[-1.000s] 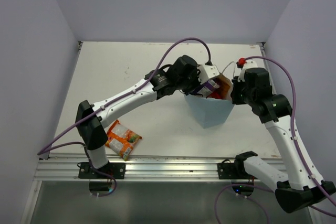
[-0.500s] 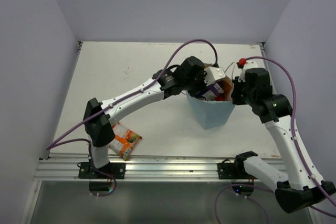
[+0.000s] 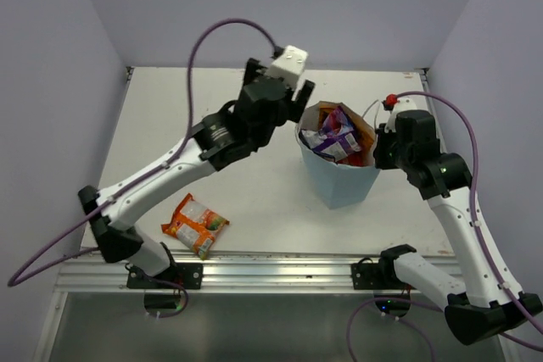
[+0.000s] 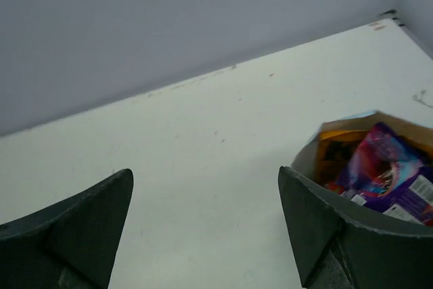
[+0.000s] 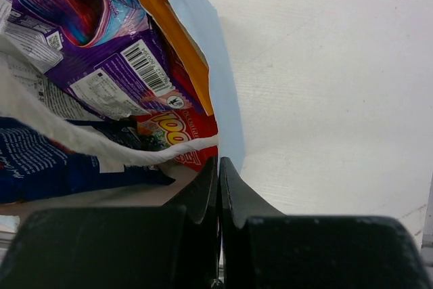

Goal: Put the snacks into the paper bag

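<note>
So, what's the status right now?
Left gripper open, empty. Right gripper shut on paper bag rim. One orange-white packet outside, on table. Nothing blocking.

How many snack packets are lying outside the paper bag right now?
1: the small orange-white crinkly packet lies on the white table near its front-left edge. The light blue paper bag holds the others seen; more could be hidden from view.

Light-blue paper bag [image 3: 339, 182] upright, packets [image 3: 333, 140] inside; orange-white packet [image 3: 196, 225] flat, well apart.
</note>
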Motion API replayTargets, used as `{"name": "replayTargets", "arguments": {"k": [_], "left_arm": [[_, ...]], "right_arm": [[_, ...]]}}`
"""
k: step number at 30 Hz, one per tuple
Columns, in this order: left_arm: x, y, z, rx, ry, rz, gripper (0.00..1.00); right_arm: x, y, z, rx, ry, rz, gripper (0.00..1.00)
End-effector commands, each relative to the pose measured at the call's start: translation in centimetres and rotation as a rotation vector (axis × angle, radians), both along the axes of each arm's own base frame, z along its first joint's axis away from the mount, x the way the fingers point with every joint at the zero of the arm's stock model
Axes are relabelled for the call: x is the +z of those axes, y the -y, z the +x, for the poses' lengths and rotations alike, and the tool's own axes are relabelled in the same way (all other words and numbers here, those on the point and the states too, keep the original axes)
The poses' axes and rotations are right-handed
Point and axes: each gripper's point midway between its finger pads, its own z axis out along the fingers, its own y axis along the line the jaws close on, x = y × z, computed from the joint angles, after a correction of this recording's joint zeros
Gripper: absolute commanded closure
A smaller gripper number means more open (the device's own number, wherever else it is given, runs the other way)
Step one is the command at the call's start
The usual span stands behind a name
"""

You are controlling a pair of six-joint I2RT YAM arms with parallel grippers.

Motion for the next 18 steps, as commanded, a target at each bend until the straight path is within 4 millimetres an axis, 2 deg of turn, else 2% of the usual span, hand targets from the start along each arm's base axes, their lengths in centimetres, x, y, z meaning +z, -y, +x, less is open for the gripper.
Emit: {"name": "replayTargets", "arguments": {"k": [1,2,3,4,5,6,7,9,10,11,14,16,18], "left_arm": [[-4.5,-10.6,-1.5,0.499,-0.062,-0.169,0.09],[-8.4,-12.4,-2.8,0.577,-0.170,-0.201,0.07],[-11.1,-13.7,-3.7,0.608,-0.241,-0.190,0.07],[-14.0,-16.0,-3.6,0.686,-0.310,-0.179,0.07],[-18.6,-17.8,-5.4,0.724,-0.440,-0.097,0.06],[-20.8,-18.7,-6.1,0.776,-0.495,-0.105,0.05],[-24.0,-20.6,-7.1,0.830,-0.555,-0.048,0.05],[-26.9,-21.1,-8.9,0.875,-0.635,-0.058,0.04],[-29.1,-21.9,-10.2,0.888,-0.675,-0.023,0.04],[-30.3,-21.2,-10.6,0.877,-0.722,-0.064,0.04],[-33.3,-21.5,-12.1,0.884,-0.810,-0.089,0.03],[-34.7,-22.4,-13.0,0.905,-0.847,-0.089,0.03],[-35.6,-22.3,-13.4,0.895,-0.881,-0.118,0.03]], "right_arm": [[0.6,-0.9,0.6,0.034,0.040,0.034,1.00],[0.5,-1.0,0.7,0.037,0.035,0.033,1.00],[0.5,-1.0,0.7,0.039,0.036,0.037,1.00],[0.4,-1.2,0.7,0.046,0.036,0.043,1.00],[0.4,-1.3,0.8,0.051,0.033,0.045,1.00],[0.2,-1.4,0.8,0.056,0.028,0.047,1.00],[0.2,-1.6,0.8,0.061,0.031,0.052,1.00],[-0.1,-1.8,0.8,0.071,0.023,0.059,1.00],[-0.2,-1.9,0.8,0.075,0.020,0.062,1.00],[-0.3,-2.0,0.8,0.081,0.019,0.066,1.00],[-0.4,-2.3,0.9,0.090,0.015,0.074,1.00],[-0.5,-2.4,0.9,0.096,0.016,0.079,1.00],[-0.6,-2.5,0.9,0.099,0.012,0.078,1.00]]}}
